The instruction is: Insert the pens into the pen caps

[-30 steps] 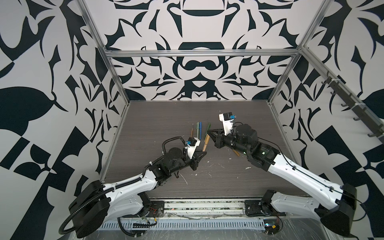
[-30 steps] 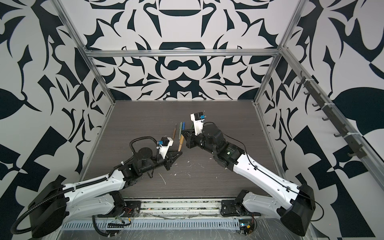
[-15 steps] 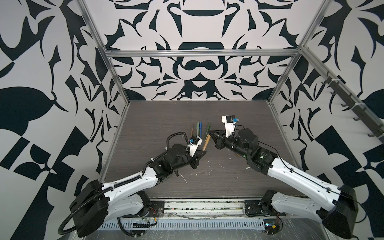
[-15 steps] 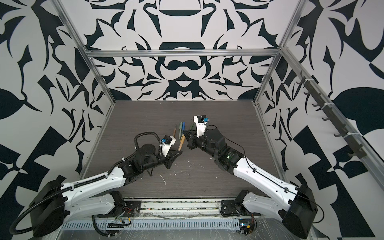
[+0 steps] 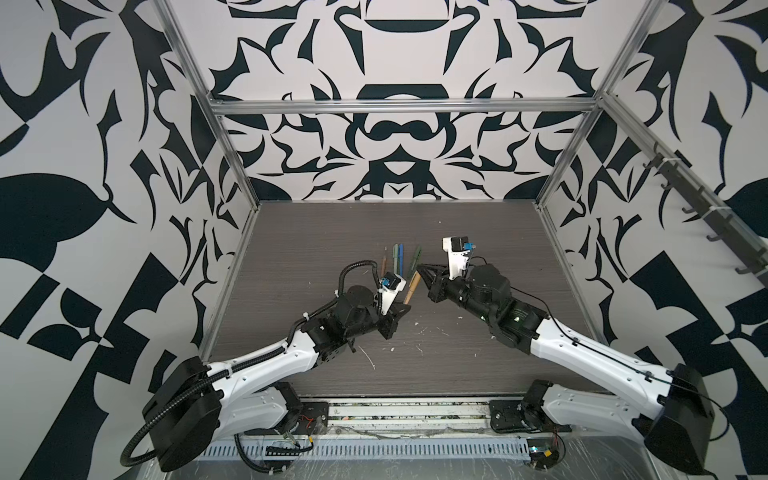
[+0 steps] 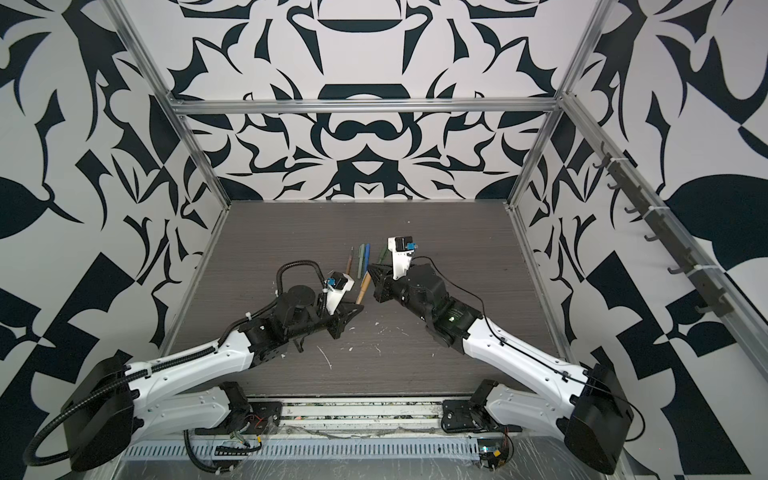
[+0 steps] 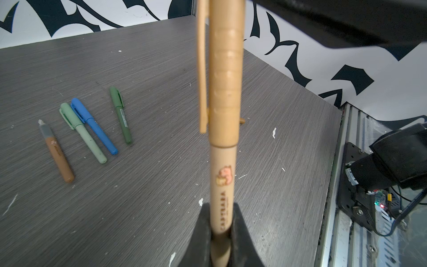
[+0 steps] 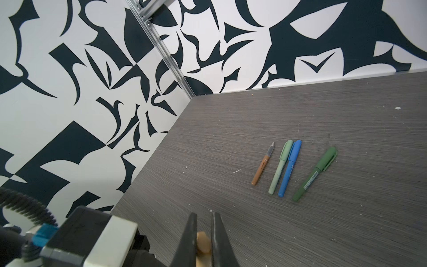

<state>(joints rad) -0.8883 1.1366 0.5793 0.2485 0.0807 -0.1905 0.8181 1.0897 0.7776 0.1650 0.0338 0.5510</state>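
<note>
**Capped tan pen held between both arms, barely moved in the last second**

In both top views the tan pen [image 5: 409, 296] [image 6: 360, 294] slants above the surface [image 5: 299, 257] [image 6: 266, 257]. The left jaws are clamped on its lower end and the right jaws on its upper end, the tan cap [image 5: 414, 280] [image 6: 365, 280]. The pen is where it was a second ago. The left arm [image 5: 266, 365] has shifted only slightly, and the forearm of the right arm [image 5: 582, 353] lies a touch lower. Beyond the pen, four others lie in a row as before: the orange-brown pen [image 5: 383, 264], pale green pen [image 5: 395, 257], blue pen [image 5: 400, 257] and dark green pen [image 5: 415, 257].

In the left wrist view the tan pen [image 7: 223, 185] rises out of the left jaws, which are shut tight on its barrel. The tan cap [image 7: 225, 81], clip to one side, is pushed onto the far end. On the surface [image 7: 161, 57] the orange-brown pen [image 7: 56, 152] has no cap on, its grey neck and tip showing. The pale green pen [image 7: 83, 134] and blue pen [image 7: 93, 126] lie touching, both capped. The dark green pen [image 7: 120, 115], also capped, lies near them.

In the right wrist view the right jaws are nearly together, pinching the end of the tan cap [image 8: 203, 242]. The same four pens lie on the surface [image 8: 323, 111].
</note>
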